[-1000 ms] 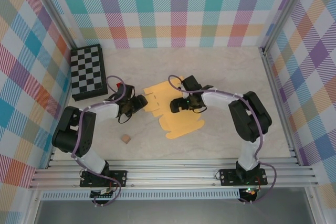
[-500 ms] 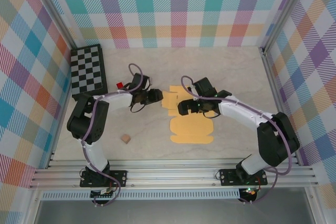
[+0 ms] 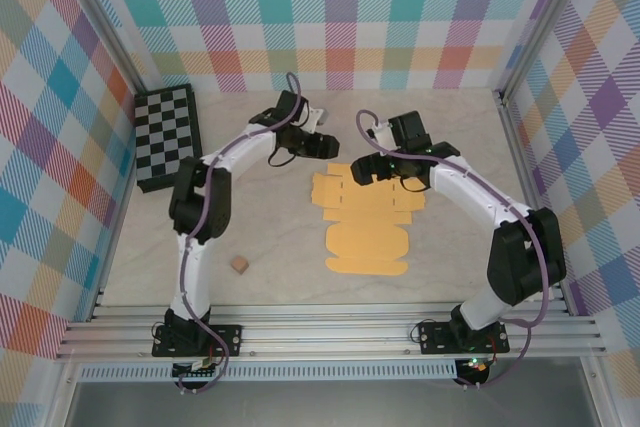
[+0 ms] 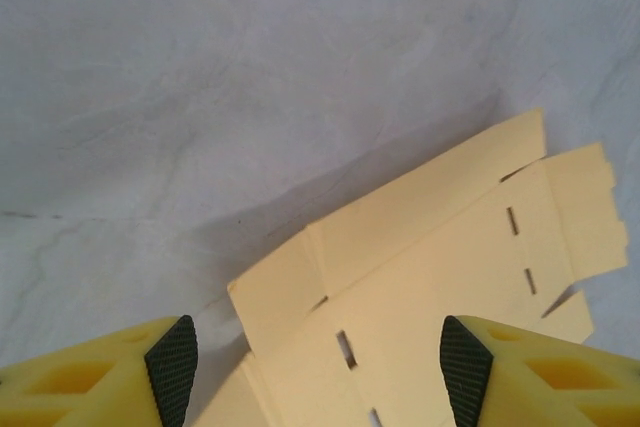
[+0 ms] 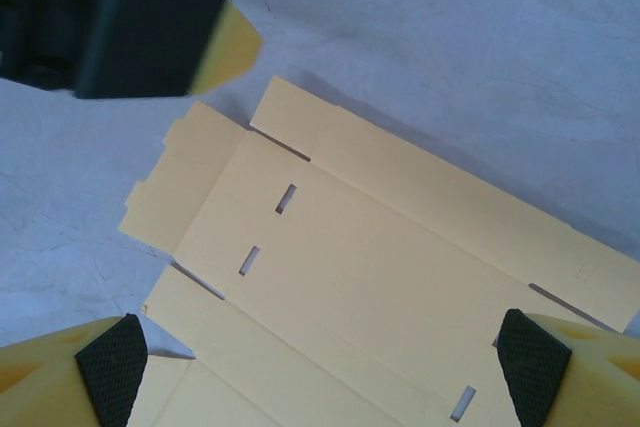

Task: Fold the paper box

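lying flat, the paper box (image 3: pixel 367 222) is slotted card

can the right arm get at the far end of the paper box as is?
Probably yes. The right tool, jaws open, is directly above the paper box at its far end, with only bare card beneath it. The left tool hangs close to that end, so a clash is possible.

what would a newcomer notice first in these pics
The flat yellow-orange paper box lies unfolded mid-table, flaps and slots showing. The left gripper and right gripper hover open at its far edge, holding nothing. A checkerboard lies far left, a small tan cube near left.
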### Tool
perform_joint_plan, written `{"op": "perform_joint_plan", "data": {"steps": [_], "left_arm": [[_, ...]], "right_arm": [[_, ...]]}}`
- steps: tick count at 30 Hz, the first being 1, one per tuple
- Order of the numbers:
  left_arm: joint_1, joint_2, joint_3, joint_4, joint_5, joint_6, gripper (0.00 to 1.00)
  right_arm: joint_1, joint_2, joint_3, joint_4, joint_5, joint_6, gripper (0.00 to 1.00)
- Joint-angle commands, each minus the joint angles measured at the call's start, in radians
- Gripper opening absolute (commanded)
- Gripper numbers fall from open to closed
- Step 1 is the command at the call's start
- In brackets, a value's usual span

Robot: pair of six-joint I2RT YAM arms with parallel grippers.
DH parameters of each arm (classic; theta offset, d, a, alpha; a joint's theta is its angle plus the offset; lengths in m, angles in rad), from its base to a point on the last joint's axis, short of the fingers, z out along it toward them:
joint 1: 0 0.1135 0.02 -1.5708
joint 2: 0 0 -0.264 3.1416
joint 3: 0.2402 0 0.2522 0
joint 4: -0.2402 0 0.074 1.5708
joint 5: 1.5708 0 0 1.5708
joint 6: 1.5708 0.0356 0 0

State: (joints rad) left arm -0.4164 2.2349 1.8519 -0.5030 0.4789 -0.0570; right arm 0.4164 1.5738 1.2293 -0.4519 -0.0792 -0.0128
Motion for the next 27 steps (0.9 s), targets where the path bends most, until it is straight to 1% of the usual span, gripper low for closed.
{"op": "perform_joint_plan", "data": {"steps": [1,4,8,10,13,16,18,19,23,25,27], "left_arm": [[0.005,0.097,0.130,-0.203,0.081,0.116,0.68],[0.005,0.159,0.202,-0.241,0.090,0.118,0.68],[0.002,0.196,0.219,-0.239,0.123,0.110,0.68],[-0.008,0.212,0.227,-0.248,0.155,0.110,0.65],[-0.023,0.219,0.224,-0.254,0.173,0.128,0.62],[-0.025,0.225,0.228,-0.240,0.193,0.122,0.50],[-0.025,0.231,0.247,-0.237,0.171,0.105,0.36],[-0.025,0.230,0.257,-0.235,0.168,0.102,0.31],[-0.029,0.206,0.279,-0.214,0.175,0.096,0.13],[-0.034,0.182,0.279,-0.204,0.172,0.102,0.00],[-0.043,0.132,0.261,-0.197,0.168,0.127,0.00]], "right_arm": [[-0.017,-0.028,0.004,-0.012,-0.056,-0.016,0.93],[-0.018,-0.026,0.000,-0.020,-0.065,-0.037,0.93],[-0.025,-0.023,-0.004,-0.014,-0.073,-0.055,0.93],[-0.031,-0.019,-0.004,-0.009,-0.084,-0.063,0.93],[-0.046,-0.003,-0.002,-0.004,-0.117,-0.077,0.93],[-0.068,0.017,-0.005,0.012,-0.170,-0.131,0.92],[-0.070,0.034,0.007,0.006,-0.181,-0.179,0.92],[-0.070,0.040,0.016,-0.002,-0.196,-0.211,0.92],[-0.075,0.078,0.069,-0.042,-0.251,-0.380,0.92],[-0.084,0.092,0.102,-0.067,-0.295,-0.458,0.92],[-0.102,0.108,0.144,-0.115,-0.352,-0.537,0.92]]}}
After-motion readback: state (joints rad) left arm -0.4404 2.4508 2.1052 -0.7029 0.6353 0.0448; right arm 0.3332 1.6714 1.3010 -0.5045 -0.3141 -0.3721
